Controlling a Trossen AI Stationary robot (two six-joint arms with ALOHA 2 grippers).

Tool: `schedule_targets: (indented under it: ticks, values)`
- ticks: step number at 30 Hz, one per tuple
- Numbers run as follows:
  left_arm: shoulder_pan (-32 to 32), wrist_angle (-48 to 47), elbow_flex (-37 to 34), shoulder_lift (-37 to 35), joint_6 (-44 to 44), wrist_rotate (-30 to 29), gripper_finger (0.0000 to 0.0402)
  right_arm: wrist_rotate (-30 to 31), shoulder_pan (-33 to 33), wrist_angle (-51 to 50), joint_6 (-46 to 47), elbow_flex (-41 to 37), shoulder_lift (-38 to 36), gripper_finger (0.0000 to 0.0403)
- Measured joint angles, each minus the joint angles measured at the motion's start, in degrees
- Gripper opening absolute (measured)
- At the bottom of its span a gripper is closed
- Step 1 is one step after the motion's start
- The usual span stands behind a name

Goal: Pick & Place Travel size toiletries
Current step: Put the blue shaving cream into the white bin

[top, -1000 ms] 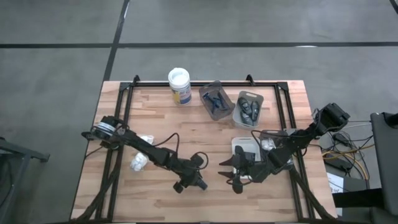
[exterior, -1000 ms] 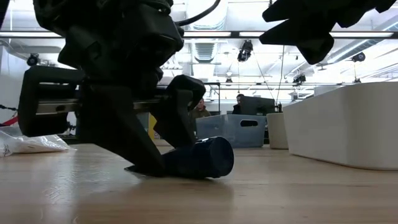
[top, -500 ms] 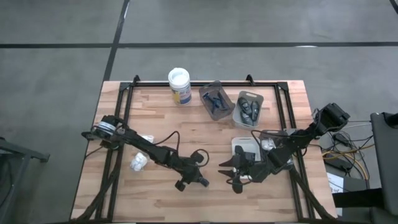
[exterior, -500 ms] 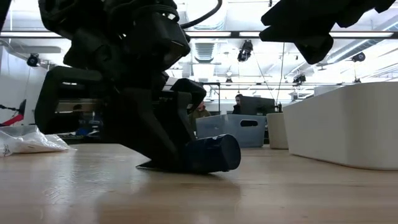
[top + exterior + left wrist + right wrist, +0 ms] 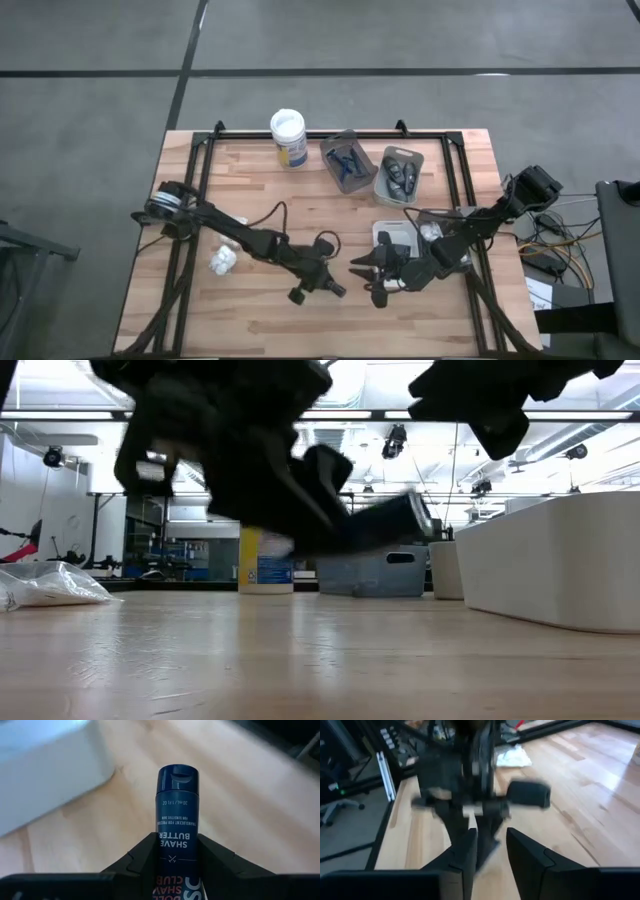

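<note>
The left gripper (image 5: 328, 287) is near the front middle of the tabletop (image 5: 250, 185). It is clamped on a small dark blue tube (image 5: 177, 805). The tube sits between the two fingers, with its cap end sticking out past them. White words on the tube say "SHAVE BUTTER". In the low view the tube (image 5: 392, 520) is up in the air, clear of the wood and tilted a little.

Just beside it is the right gripper (image 5: 362, 278), pointing at the left one. Its two fingers (image 5: 462, 855) stand a little apart and there is nothing between them. The two grippers are close but not touching.

Behind the right gripper is a white tray (image 5: 378, 235), partly hidden under the right arm.

Over on the left side, a white lumpy packet (image 5: 222, 262) lies on the wood next to the left arm. Another one (image 5: 237, 223) lies a bit farther back.

At the far edge are two grey trays side by side. One tray (image 5: 328, 150) has blue razors (image 5: 346, 162) in it. The other tray (image 5: 384, 160) has dark oval bottles (image 5: 400, 176) in it. Left of them stands a tub with a white lid (image 5: 288, 128).
</note>
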Motion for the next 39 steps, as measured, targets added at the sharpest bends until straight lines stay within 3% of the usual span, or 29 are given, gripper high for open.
schedule_targets:
  ticks: [4, 11, 19, 24, 31, 35, 39]
  values:
    - [2.01, -0.30, -1.71, -4.89, -0.06, 5.96, 0.0128, -0.92, -0.02, -3.53, 0.04, -0.02, -0.29, 0.0135]
    - [5.16, 2.12, -7.83, -13.46, 2.38, 6.21, 0.0128, -0.96, -0.57, -5.44, -4.86, -0.13, -0.97, 0.0178]
    - [10.25, 17.52, -16.88, -21.63, 4.88, 7.70, 0.0128, -1.43, -4.87, -5.94, -7.98, -0.76, -1.15, 0.0208]
    - [11.53, 33.79, -23.13, -25.48, 3.39, 10.15, 0.0128, -8.52, -9.02, -3.56, -11.24, -1.01, -1.15, 0.0220]
    - [11.53, 53.54, -28.32, -26.40, -1.02, 12.99, 0.0128, -24.31, -15.08, 10.51, -21.84, -1.03, -1.11, 0.0235]
    - [11.31, 56.04, -28.02, -26.22, -3.13, 16.39, 0.0128, -30.78, -18.40, 17.98, -24.70, -1.03, -1.11, 0.0241]
    - [10.48, 56.14, -25.86, -25.76, -3.10, 17.98, 0.0128, -32.59, -20.62, 22.37, -25.58, -1.03, -1.11, 0.0247]
